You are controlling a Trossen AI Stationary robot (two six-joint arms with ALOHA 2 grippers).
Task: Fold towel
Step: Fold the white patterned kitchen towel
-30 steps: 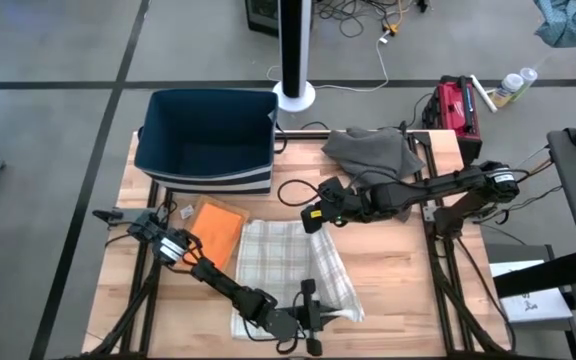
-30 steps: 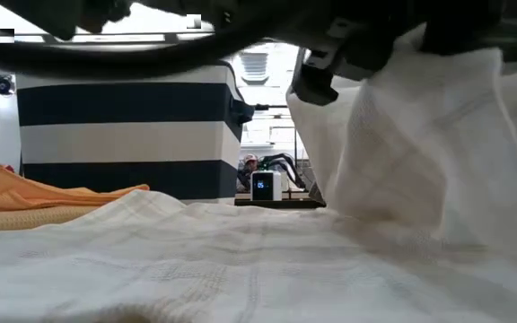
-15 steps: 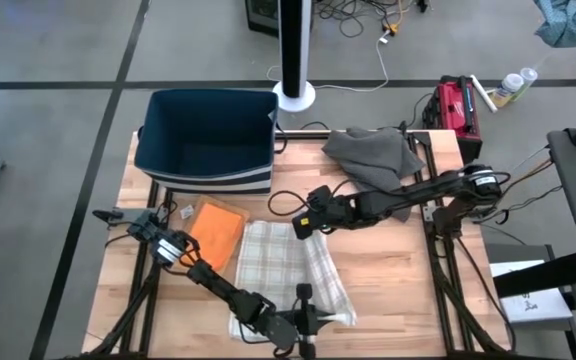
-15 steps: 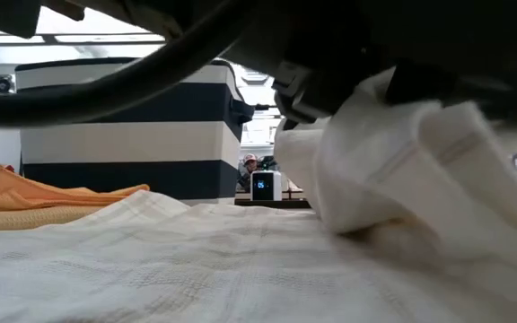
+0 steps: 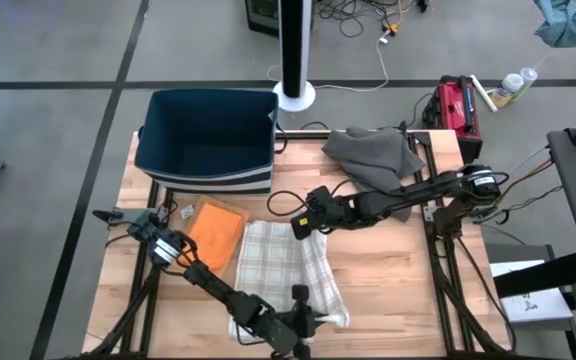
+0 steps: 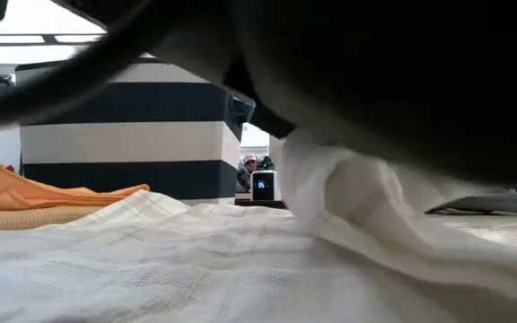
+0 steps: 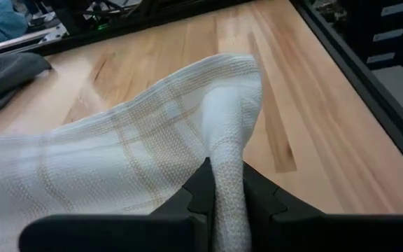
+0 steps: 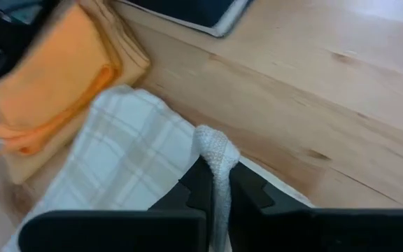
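Note:
A white plaid towel (image 5: pixel 283 272) lies on the wooden table (image 5: pixel 398 280), its right part doubled over leftward. My right gripper (image 5: pixel 303 226) is shut on the towel's far right corner, low over the cloth. At the table's near edge, my left gripper (image 5: pixel 298 312) is shut on the near right corner. In the low view the towel (image 6: pixel 151 260) fills the foreground and a raised fold (image 6: pixel 348 202) hangs from a dark arm above. My left gripper pinches a bunched fold of the towel (image 7: pixel 227 183) between its two fingers, at the near right corner. The fingers come nearly level, from the table's left. From the fingers the cloth rises in a slack hump; the remainder lies on the table. My right gripper pinches the towel's far right corner (image 8: pixel 215 155) between its two fingers, slanting down from the table's right. The corner stands up as a small bunched tip, and the cloth below it lies slack on the towel.
A folded orange cloth (image 5: pixel 216 228) lies just left of the towel. A navy and white bin (image 5: pixel 206 140) stands at the far left, a crumpled grey cloth (image 5: pixel 373 150) at the far right. Bare wood (image 5: pixel 398 280) stretches right of the towel.
My right gripper has gone down and toward the table's left, carrying the far right corner over the towel. My left gripper has shifted a little left with the near right corner. The towel's right part has folded over; its left part has stayed flat.

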